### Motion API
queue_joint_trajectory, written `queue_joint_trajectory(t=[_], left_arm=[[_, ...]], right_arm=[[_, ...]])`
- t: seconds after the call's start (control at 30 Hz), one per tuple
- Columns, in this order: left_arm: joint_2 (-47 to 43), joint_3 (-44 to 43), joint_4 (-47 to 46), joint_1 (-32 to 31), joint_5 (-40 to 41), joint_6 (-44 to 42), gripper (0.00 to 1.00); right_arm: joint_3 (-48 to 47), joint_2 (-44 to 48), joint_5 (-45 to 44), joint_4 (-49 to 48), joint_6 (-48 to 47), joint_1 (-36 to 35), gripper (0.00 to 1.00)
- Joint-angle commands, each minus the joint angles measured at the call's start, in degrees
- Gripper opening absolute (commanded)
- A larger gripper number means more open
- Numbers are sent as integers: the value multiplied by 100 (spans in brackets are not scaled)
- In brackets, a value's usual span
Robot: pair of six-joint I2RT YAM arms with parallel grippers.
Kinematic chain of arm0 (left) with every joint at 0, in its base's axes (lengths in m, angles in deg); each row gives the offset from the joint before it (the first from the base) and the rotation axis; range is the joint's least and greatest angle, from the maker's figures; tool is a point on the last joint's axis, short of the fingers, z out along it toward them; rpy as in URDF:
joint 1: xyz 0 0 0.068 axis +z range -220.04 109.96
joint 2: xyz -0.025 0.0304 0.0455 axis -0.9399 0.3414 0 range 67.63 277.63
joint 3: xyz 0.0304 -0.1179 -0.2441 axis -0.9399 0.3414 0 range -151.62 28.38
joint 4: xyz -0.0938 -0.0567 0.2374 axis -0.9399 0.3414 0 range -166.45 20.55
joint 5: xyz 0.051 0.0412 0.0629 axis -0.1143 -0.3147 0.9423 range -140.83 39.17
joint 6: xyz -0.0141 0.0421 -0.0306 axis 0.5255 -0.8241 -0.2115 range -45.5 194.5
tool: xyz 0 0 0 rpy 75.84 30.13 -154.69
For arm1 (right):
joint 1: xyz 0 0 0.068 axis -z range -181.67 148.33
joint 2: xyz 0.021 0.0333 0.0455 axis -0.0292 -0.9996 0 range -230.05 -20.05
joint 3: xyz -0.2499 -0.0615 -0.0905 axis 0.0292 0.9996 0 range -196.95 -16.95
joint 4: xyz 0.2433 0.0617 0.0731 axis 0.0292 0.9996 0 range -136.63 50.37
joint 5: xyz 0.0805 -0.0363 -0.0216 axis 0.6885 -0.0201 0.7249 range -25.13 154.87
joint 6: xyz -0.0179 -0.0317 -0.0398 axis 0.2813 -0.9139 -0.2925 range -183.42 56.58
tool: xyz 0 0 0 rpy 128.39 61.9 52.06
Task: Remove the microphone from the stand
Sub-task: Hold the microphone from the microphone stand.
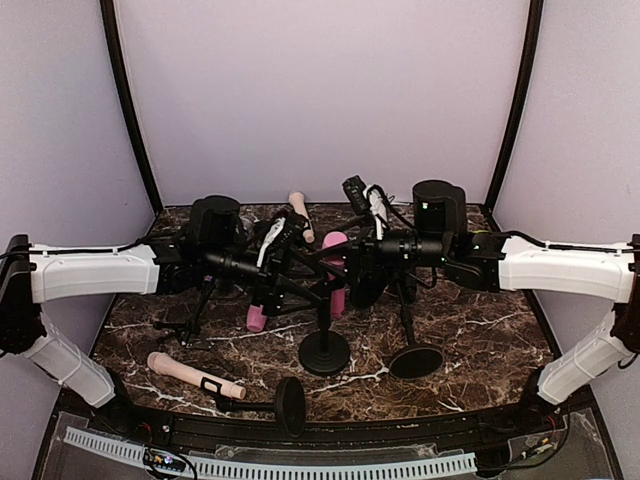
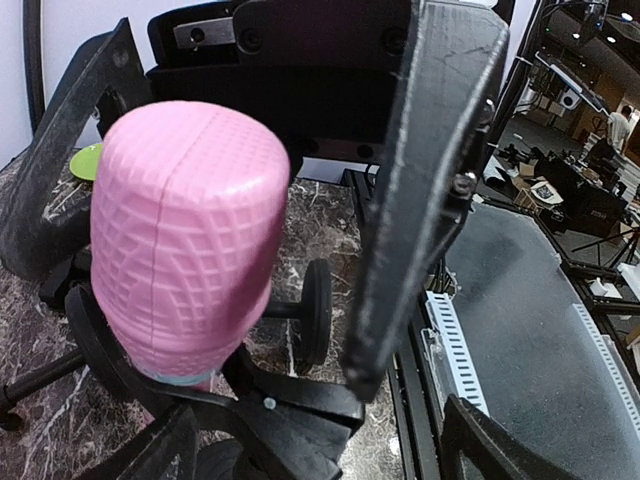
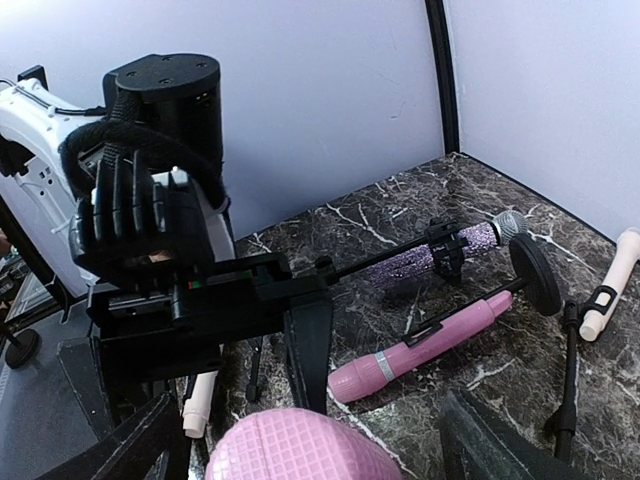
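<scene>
The pink microphone [image 1: 335, 246] stands upright in the clip of a black stand with a round base [image 1: 324, 352] at the table's middle. My left gripper [image 1: 298, 268] reaches in from the left, open, with the stand's clip [image 2: 285, 415] between its jaws, just under the pink head [image 2: 190, 240]. My right gripper [image 1: 352, 262] reaches in from the right, open, its fingers [image 2: 430, 180] straddling the head without closing on it. The head also shows low between my right jaws in the right wrist view [image 3: 300, 448]. The left gripper's finger [image 3: 310, 345] hangs just behind it.
A second pink microphone [image 1: 256, 318] lies on the marble by the stand. A beige microphone [image 1: 190, 375] lies clipped in a fallen stand at front left. Another stand base [image 1: 415, 360] stands right of centre. A purple glitter microphone [image 3: 440, 255] lies clipped farther back.
</scene>
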Motion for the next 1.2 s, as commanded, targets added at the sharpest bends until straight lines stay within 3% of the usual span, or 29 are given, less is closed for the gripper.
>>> queue_joint_trajectory(t=[0.0,0.37,0.73,0.87,0.97,1.17], left_arm=[[214,-286,-101,-8,-362,96,86],[577,-498,-237,-36,-640,182,86],[666,-448,-420,-32,-722,246,86],[661,-433,-442,-39,-704,246,85],[623,-397,-416,-41,-604,237,85],[465,-218,-442,-45,179,59,85]], right_arm=[[-25,230,484,-44,31,-18,88],[506,873,208,263,305,-20,85],[298,341,-42,71,230,-29,87],[281,240,-38,35,213,-29,78],[371,325,-107,-34,218,-29,64],[668,712,-701,-138,132,-117,44]])
